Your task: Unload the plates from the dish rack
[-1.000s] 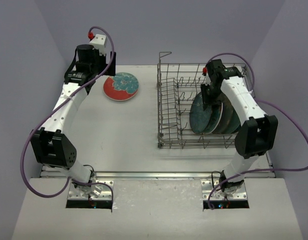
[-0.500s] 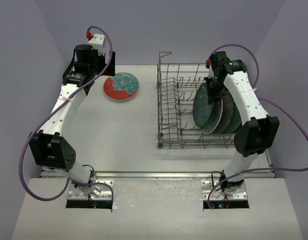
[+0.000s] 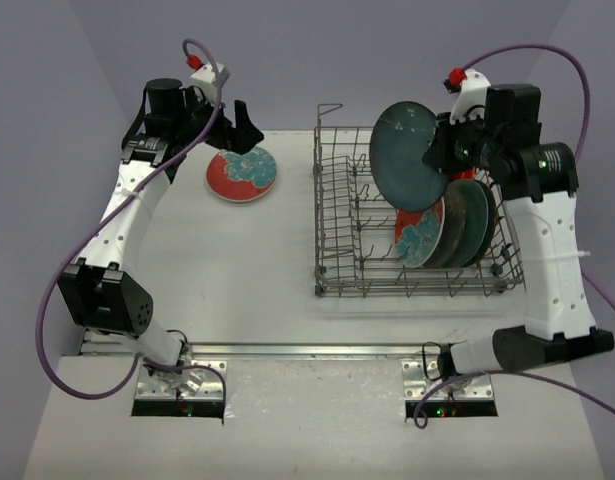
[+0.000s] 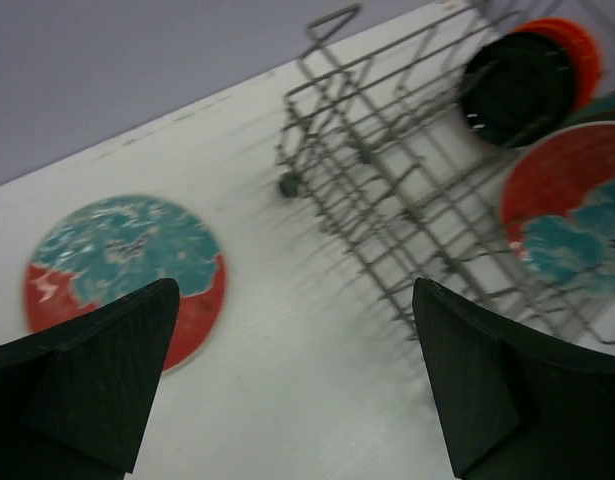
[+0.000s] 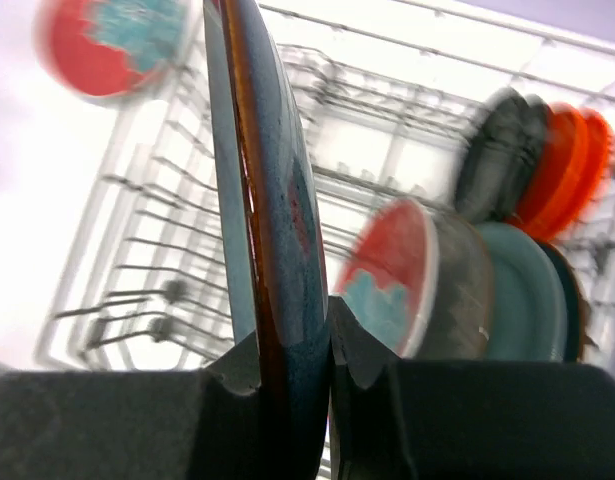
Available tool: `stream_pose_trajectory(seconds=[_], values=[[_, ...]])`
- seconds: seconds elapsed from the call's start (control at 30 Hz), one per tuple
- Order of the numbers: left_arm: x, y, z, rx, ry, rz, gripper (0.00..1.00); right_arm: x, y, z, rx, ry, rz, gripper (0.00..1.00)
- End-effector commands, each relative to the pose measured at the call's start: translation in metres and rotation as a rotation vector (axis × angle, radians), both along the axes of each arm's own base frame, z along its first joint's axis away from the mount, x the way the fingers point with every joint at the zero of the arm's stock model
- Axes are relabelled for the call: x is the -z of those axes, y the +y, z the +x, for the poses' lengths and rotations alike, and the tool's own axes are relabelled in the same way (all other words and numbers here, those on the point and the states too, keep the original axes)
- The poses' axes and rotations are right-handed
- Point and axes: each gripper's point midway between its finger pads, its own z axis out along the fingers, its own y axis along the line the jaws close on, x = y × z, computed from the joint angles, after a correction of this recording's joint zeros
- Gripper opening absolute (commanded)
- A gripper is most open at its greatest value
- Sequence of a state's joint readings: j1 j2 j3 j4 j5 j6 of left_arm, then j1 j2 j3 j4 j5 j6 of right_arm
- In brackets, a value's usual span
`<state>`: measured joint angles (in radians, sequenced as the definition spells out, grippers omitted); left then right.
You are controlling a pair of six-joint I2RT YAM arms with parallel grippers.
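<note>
White table [image 3: 247,260] — teal plate [image 3: 405,152] edge-on between right jaws, above dish rack [image 3: 337,240]

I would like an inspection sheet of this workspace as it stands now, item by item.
Surface: white table, one red-and-teal plate lying flat on it.
Job's things: dish rack holds several upright plates; one dark teal plate is held above it.
Clutter: nothing seen.
Grippers: left gripper open and empty; right gripper shut on the dark teal plate's rim.
Cables: purple cables loop along both arms.
Surroundings: plain lilac walls.
</note>
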<state>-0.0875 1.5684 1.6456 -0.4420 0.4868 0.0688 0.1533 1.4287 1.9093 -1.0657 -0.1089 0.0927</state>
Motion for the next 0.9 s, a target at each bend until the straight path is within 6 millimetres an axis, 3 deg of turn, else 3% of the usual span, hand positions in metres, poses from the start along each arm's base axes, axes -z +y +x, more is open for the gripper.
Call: stream_pose_trajectory(seconds=[0.0, 0.13, 0.33, 0.6, 0.7, 0.83, 0.87], values=[[-0.067, -0.073, -0.058, 0.466, -0.007, -0.316, 0.98, -0.081, 0.082, -0.017, -0.466, -0.36, 0.215, 0.0], [-0.089, -0.095, -0.08, 0.593, 0.004, -0.408, 0.97, -0.088, 0.116, -0.023, -0.616, -0.333, 0.302, 0.0], [-0.085, -0.125, -0.101, 0.719, 0.047, -0.413, 0.93, -0.09, 0.156, -0.022, -0.771, -0.286, 0.381, 0.0], [-0.073, -0.132, -0.112, 0.777, 0.073, -0.405, 0.72, -0.1, 0.174, -0.013, -0.798, -0.236, 0.48, 0.0], [-0.064, -0.133, -0.109, 0.767, 0.111, -0.416, 0.5, -0.105, 0.178, -0.012, -0.818, -0.241, 0.516, 0.0], [-0.065, -0.131, -0.104, 0.745, 0.133, -0.442, 0.06, -0.105, 0.18, -0.015, -0.831, -0.238, 0.532, 0.0], [-0.065, -0.129, -0.101, 0.734, 0.144, -0.457, 0.03, -0.104, 0.179, -0.014, -0.82, -0.236, 0.531, 0.01]])
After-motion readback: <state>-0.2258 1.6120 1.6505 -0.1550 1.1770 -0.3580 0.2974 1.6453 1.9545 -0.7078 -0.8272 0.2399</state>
